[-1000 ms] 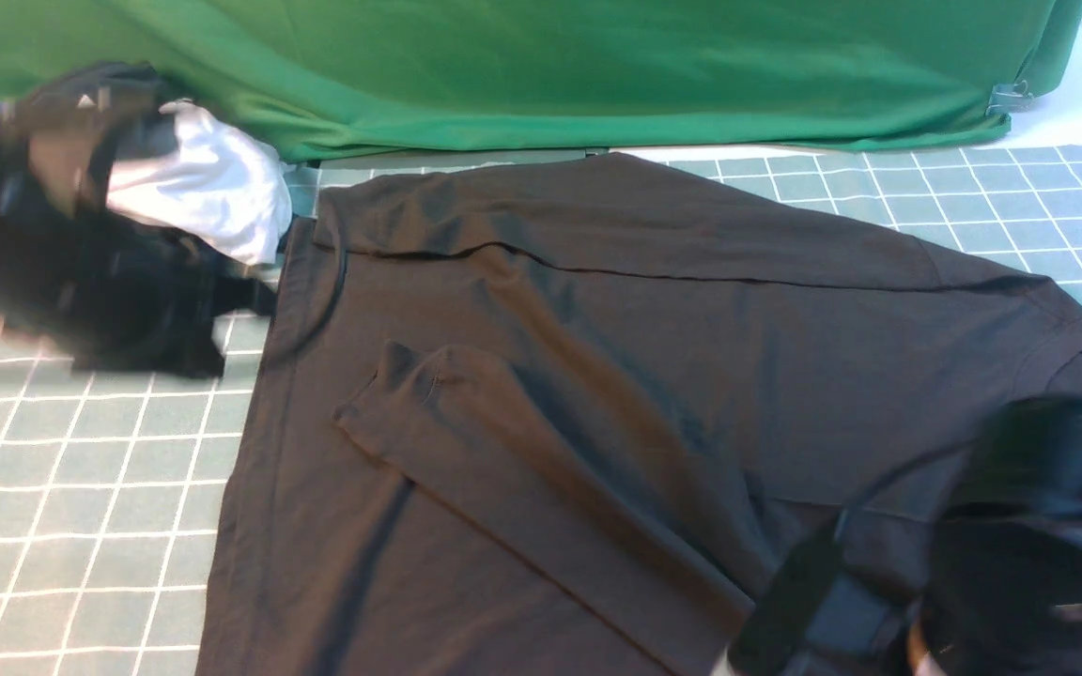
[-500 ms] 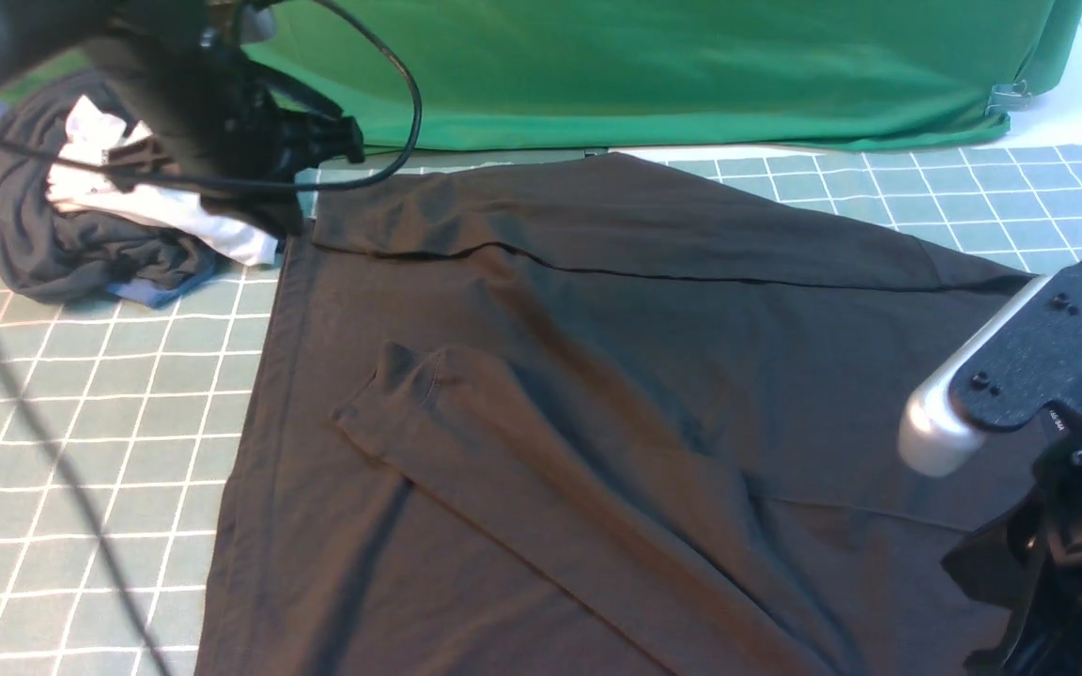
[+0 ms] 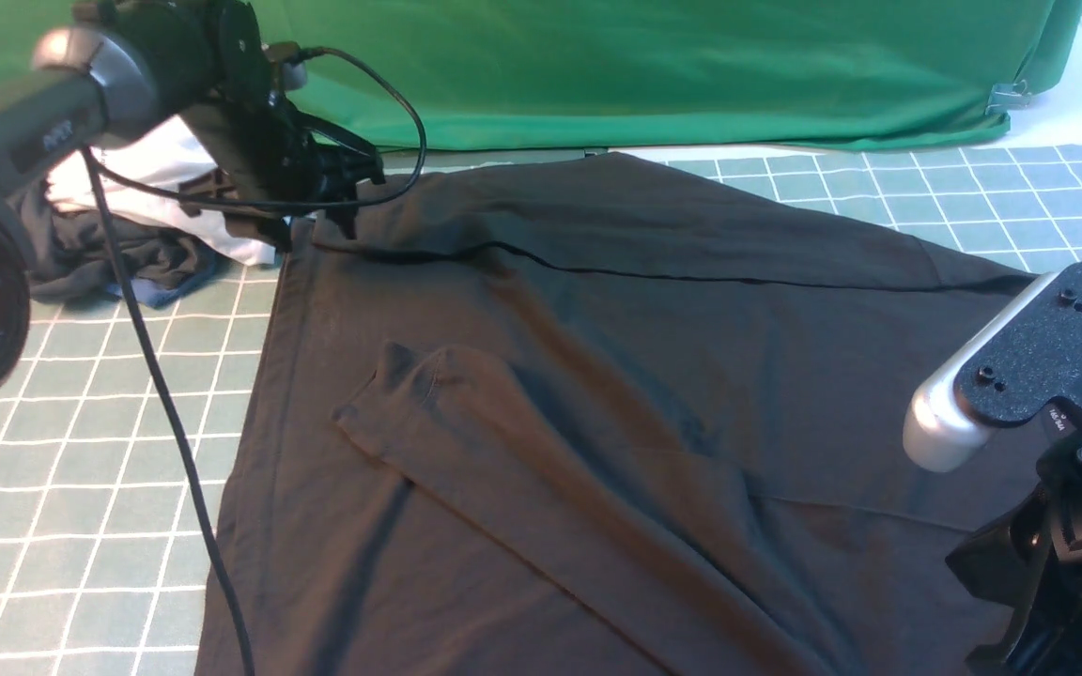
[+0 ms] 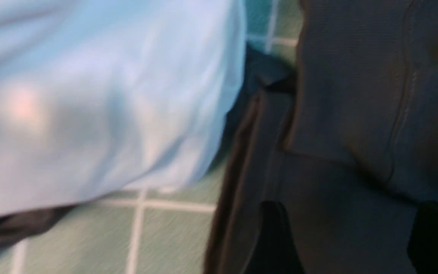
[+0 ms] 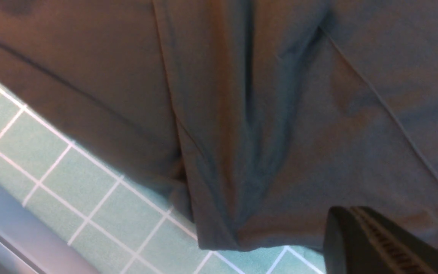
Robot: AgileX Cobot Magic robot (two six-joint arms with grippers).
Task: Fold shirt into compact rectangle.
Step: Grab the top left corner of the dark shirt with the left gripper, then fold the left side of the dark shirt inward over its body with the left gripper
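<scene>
Large black fabric shirt (image 3: 842, 376) with long sleeves lies spread over a bench (image 3: 90, 526) covered in pale green cloth with a white grid, filling the middle of the front view and running out past its near edge. One long sleeve lies along the shirt's far side; another folded length of the same dark fabric runs diagonally across the body, from the left towards the near right. The shirt's left edge shows a stitched hem.

The left black end effector (image 3: 353, 202) is over the shirt's far left corner, its fingers spread apart with the dark fabric beneath them. A thin black cable loops around it and hangs down in front of the shirt's left edge.

The right black end effector (image 5: 371, 243), its fingers together, is over the shirt's near right part; whether it touches the fabric cannot be told.

Just beside the shirt's far left corner sits a crumpled heap of white, dark grey and blue garments (image 3: 142, 249), partly hidden by the left arm. Behind everything hangs a bright green cloth (image 3: 644, 75), with a clear clip (image 3: 1011, 97) at its lower right corner.
</scene>
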